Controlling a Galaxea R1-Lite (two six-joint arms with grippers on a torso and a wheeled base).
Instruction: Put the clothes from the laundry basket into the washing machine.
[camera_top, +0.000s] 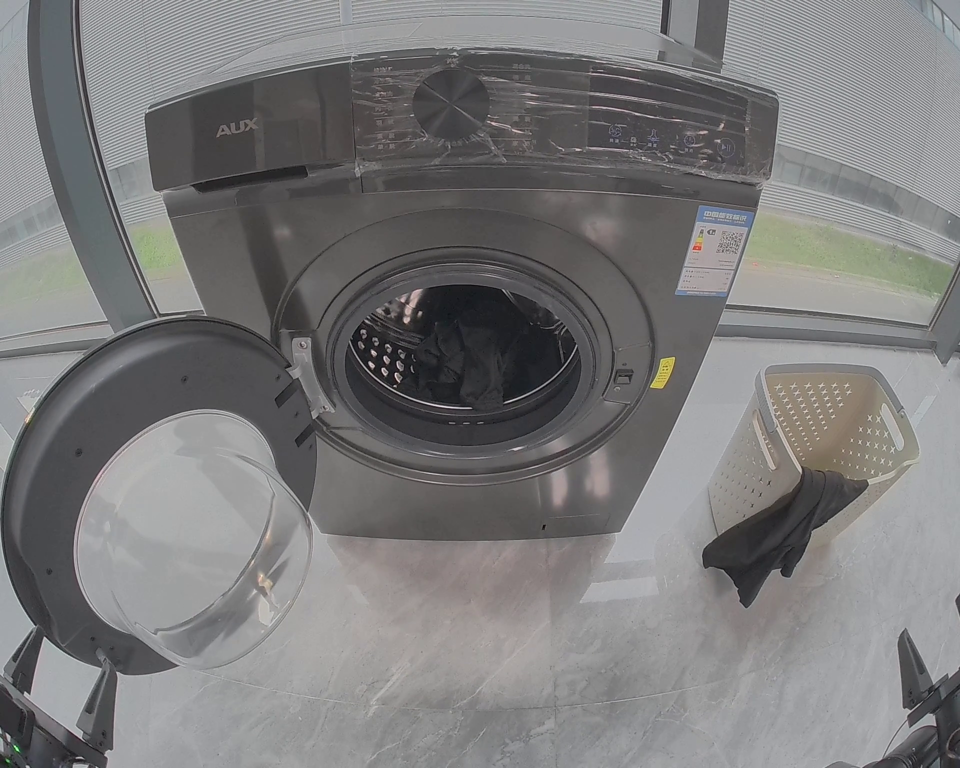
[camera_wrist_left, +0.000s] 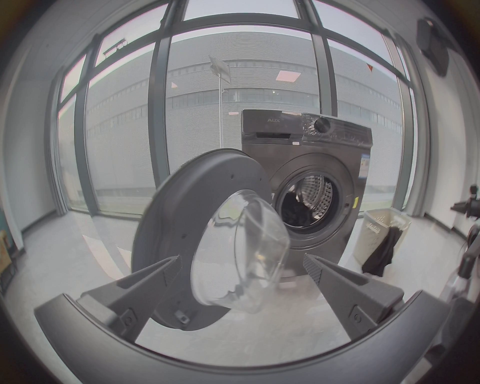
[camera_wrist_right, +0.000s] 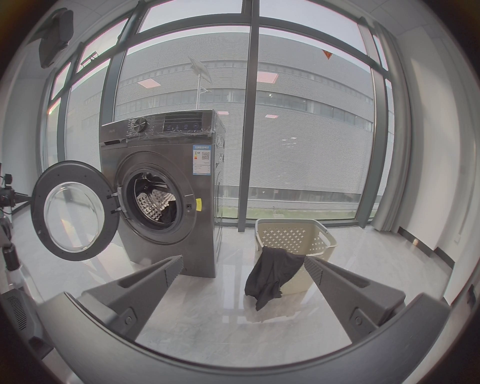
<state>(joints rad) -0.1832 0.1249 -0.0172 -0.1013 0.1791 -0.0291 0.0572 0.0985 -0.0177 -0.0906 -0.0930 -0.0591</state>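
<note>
The grey washing machine (camera_top: 460, 300) stands ahead with its round door (camera_top: 160, 490) swung open to the left. Dark clothes (camera_top: 470, 355) lie inside the drum. A cream laundry basket (camera_top: 830, 440) sits on the floor to the machine's right, and a black garment (camera_top: 780, 535) hangs over its front rim down to the floor. My left gripper (camera_wrist_left: 242, 267) is open and empty, low at the left, facing the open door (camera_wrist_left: 200, 235). My right gripper (camera_wrist_right: 242, 267) is open and empty, low at the right, facing the basket (camera_wrist_right: 295, 240) and the black garment (camera_wrist_right: 270, 275).
Glossy marble floor (camera_top: 480, 640) stretches between me and the machine. Tall windows with dark frames (camera_top: 80, 200) stand behind the washer. The open door juts out over the floor at the left.
</note>
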